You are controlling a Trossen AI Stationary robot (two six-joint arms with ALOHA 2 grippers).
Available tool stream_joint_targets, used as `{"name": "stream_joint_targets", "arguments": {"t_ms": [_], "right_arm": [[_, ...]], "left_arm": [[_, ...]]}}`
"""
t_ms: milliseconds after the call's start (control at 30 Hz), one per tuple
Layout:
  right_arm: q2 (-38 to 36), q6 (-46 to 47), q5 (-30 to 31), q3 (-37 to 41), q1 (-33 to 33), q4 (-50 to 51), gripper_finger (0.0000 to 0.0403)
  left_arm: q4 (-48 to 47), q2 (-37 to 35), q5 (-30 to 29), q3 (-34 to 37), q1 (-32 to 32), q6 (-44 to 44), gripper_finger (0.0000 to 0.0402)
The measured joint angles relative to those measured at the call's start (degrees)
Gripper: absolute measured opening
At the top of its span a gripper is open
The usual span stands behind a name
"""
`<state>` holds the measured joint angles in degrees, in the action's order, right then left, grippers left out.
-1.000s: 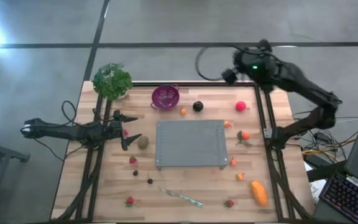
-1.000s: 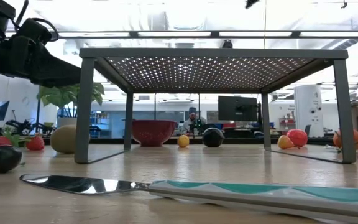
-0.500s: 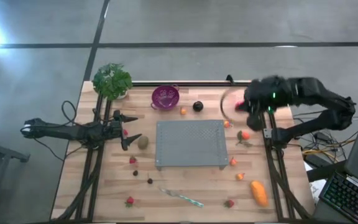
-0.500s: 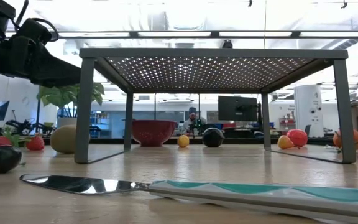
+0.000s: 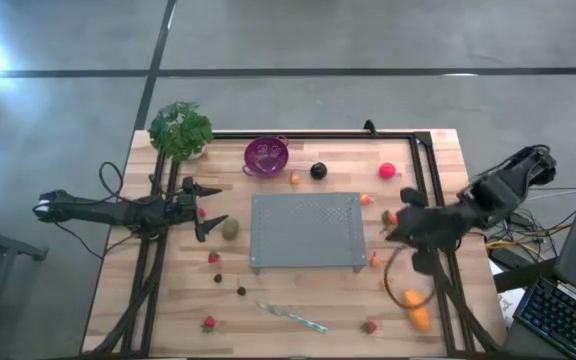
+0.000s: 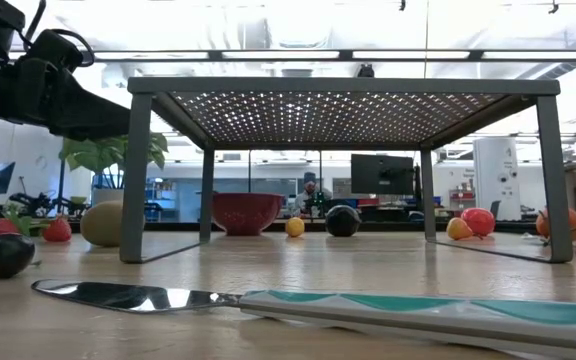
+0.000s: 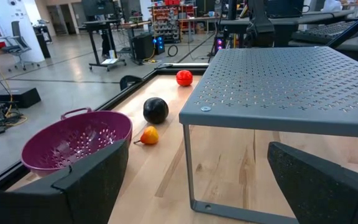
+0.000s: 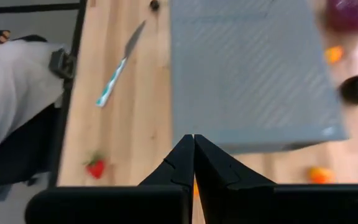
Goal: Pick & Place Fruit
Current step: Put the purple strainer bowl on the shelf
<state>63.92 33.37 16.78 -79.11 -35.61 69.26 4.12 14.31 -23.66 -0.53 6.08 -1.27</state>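
Toy fruit lies scattered on the wooden table: a dark plum (image 5: pixel 318 171), a pink-red ball (image 5: pixel 387 171), an olive kiwi (image 5: pixel 230 228), strawberries (image 5: pixel 213 258) (image 5: pixel 208 323), small orange pieces (image 5: pixel 295 179) and an oblong orange fruit (image 5: pixel 417 310). My left gripper (image 5: pixel 211 208) (image 7: pixel 197 186) hovers open at the table's left side, just left of the kiwi, level and pointing at the grey rack. My right gripper (image 5: pixel 396 225) (image 8: pixel 193 140) is shut with nothing in it, held high over the table's right side and slanting down toward the rack.
A grey perforated rack (image 5: pixel 308 230) stands on legs in the table's middle. A purple colander (image 5: pixel 266 155) and a leafy plant (image 5: pixel 180 130) sit at the far left. A teal-handled knife (image 5: pixel 293 317) lies near the front edge. A black rail (image 5: pixel 420 170) runs along the right side.
My right arm has swung from the table's far right corner toward the near edge along the right side, sinking and tipping its gripper downward. Its fingers have stayed shut. No fruit has moved.
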Motion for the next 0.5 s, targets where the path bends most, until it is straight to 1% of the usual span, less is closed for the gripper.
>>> {"name": "stream_joint_targets", "arguments": {"t_ms": [167, 400, 500], "right_arm": [[-0.1, 10.8, 1.2, 4.8, -6.1, -1.9, 0.0009], [0.0, 22.7, 1.7, 12.2, -11.9, -5.8, 0.0009], [0.0, 24.7, 5.2, 15.8, -13.8, -9.4, 0.0009]], "left_arm": [[0.0, 0.0, 0.0, 0.0, 0.0, 0.0, 0.039], [0.0, 0.0, 0.0, 0.0, 0.0, 0.0, 0.039], [0.0, 0.0, 0.0, 0.0, 0.0, 0.0, 0.039]]}}
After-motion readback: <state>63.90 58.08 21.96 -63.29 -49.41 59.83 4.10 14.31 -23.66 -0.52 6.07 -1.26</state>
